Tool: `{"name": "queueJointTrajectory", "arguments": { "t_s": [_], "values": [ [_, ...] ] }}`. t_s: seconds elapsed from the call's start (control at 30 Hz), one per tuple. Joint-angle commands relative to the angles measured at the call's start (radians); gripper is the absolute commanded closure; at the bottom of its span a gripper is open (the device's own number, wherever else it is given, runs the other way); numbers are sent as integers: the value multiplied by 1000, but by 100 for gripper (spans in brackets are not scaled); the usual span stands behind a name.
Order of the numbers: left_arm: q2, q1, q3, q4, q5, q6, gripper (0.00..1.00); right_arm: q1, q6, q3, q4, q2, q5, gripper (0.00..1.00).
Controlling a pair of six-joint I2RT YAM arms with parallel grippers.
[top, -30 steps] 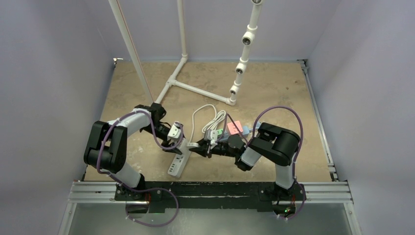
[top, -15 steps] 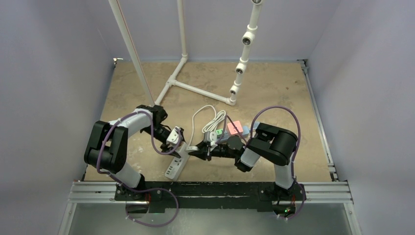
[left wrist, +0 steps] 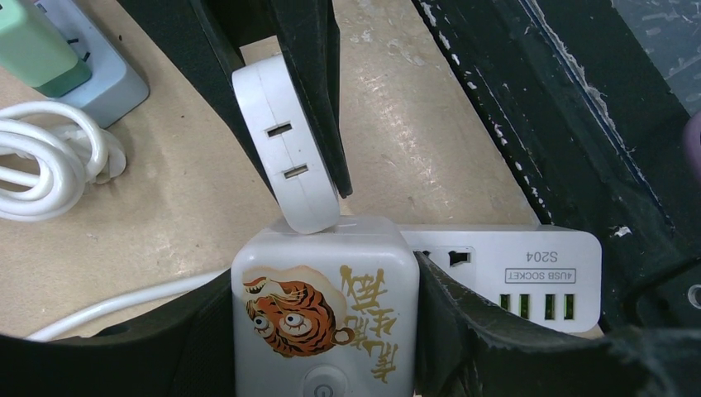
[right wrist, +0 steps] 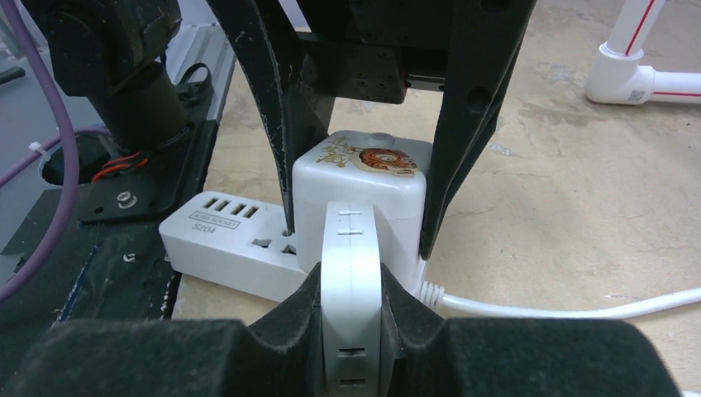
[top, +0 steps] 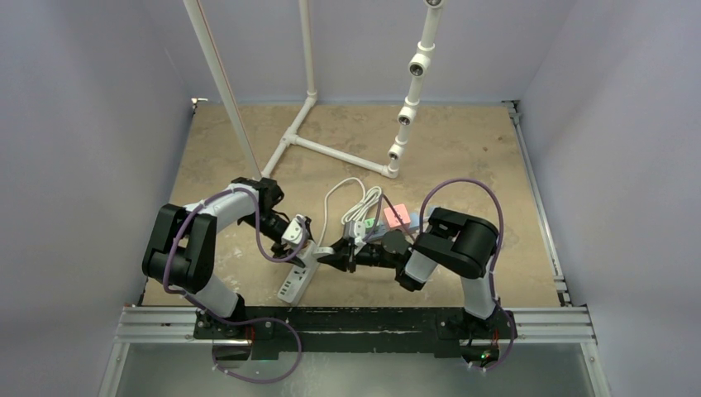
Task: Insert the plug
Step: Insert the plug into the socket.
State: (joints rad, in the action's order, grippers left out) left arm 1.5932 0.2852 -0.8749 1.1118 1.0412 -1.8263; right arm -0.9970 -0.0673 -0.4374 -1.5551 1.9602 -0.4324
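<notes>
The flat white plug is clamped edge-on between the pads of the right hand. Its far end rests against one edge of the white cube adapter with the tiger picture. The left hand grips that cube from both sides. The cube stands on one end of the power strip, which lies on the desk. Seen from above, both arms are bent at the elbow with forearms reaching inward. The hands meet over the strip near the desk's front edge.
</notes>
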Motion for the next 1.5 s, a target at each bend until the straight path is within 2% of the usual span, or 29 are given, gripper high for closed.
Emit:
{"name": "queueJointTrajectory", "arguments": {
  "t_s": [0.0, 0.43, 1.0, 1.47],
  "values": [
    [-7, 45, -10, 4, 165, -41, 100, -20, 17, -12, -129, 90, 87, 100],
    [-2, 58, -4, 82, 198, -132, 100, -20, 16, -7, -336, 173, 206, 100],
    [-5, 58, 8, 36, 173, -109, 100, -77, 62, -22, -324, 118, 353, 100],
    [-2, 58, 10, 48, 171, -151, 100, -78, 63, -96, -259, 56, 350, 100]
  ]
}}
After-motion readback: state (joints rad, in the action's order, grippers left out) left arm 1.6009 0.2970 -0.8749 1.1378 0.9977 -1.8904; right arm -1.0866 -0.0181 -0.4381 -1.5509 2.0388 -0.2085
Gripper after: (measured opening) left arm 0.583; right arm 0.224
